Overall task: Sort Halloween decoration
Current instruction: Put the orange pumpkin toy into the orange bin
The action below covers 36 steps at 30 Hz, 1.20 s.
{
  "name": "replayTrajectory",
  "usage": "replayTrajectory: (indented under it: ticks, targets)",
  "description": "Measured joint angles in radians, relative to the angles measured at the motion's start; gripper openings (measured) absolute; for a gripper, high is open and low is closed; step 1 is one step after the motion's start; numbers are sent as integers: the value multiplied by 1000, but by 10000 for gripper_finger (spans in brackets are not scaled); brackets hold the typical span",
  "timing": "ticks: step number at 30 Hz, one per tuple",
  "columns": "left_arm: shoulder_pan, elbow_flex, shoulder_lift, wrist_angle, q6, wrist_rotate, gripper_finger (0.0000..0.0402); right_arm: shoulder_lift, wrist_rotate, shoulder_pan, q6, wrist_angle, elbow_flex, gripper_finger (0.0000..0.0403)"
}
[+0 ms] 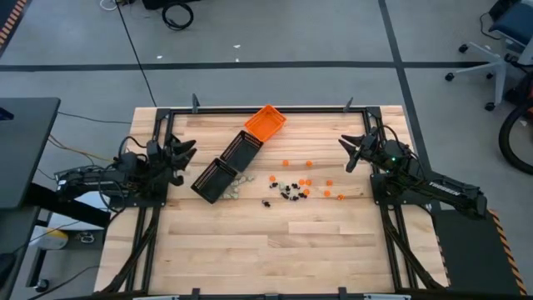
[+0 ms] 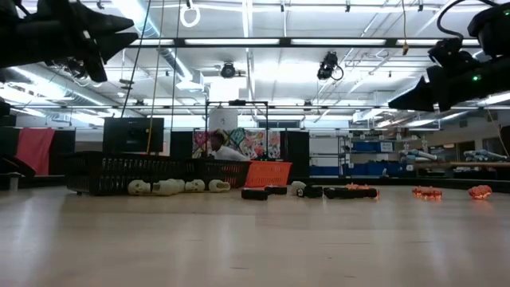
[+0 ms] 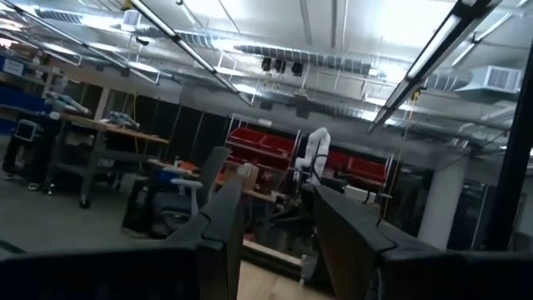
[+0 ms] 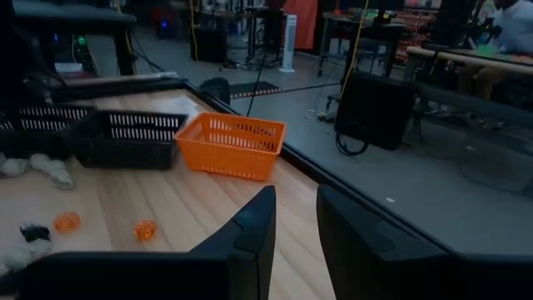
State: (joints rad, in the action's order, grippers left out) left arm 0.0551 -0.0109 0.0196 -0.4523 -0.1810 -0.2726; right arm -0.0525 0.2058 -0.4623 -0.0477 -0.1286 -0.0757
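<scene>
Tiny Halloween trinkets lie loose on the wooden table. Whitish ones (image 1: 236,188) (image 2: 167,187) rest against the nearer black tray. Black ones (image 1: 288,193) (image 2: 319,191) sit mid-table, with orange ones (image 1: 306,180) (image 2: 427,192) (image 4: 67,222) scattered around them. My left gripper (image 1: 185,152) (image 3: 275,208) is open, raised at the table's left side and pointing out at the room. My right gripper (image 1: 349,151) (image 4: 296,204) is open, raised at the right side and aimed toward the orange tray (image 4: 231,145). Both touch nothing.
The orange tray (image 1: 266,122) and two black trays (image 1: 241,150) (image 1: 214,180) lie in a slanting row from the far edge toward the left. A black frame rail (image 1: 275,109) runs along the far edge. Bare wood (image 1: 275,250) fills the near half of the table.
</scene>
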Motion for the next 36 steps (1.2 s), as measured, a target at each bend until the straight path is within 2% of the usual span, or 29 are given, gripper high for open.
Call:
replayTrajectory:
  ticks: [8, 11, 14, 21, 28, 31, 36]
  targets:
    - [0, 0, 0, -12, -26, 0, 125, 0, -9, 0, 286, 179, 0, 94]
    - [0, 0, 0, -37, -50, 0, 125, 0, -4, 0, 308, 260, 0, 94]
    - [0, -1, 0, -70, -143, -1, 125, 0, -3, 0, 311, 334, 0, 94]
    - [0, -2, 0, -109, -402, -157, 125, 0, 31, -2, 564, 497, 0, 94]
    - [0, -2, 0, -115, -417, -181, 125, 0, 144, -5, 793, 564, 0, 94]
    - [0, -2, 0, -118, -391, -213, 125, 0, 136, -5, 831, 589, 0, 94]
    - [6, -2, 5, -117, -458, -259, 125, -19, 80, -4, 957, 606, 0, 94]
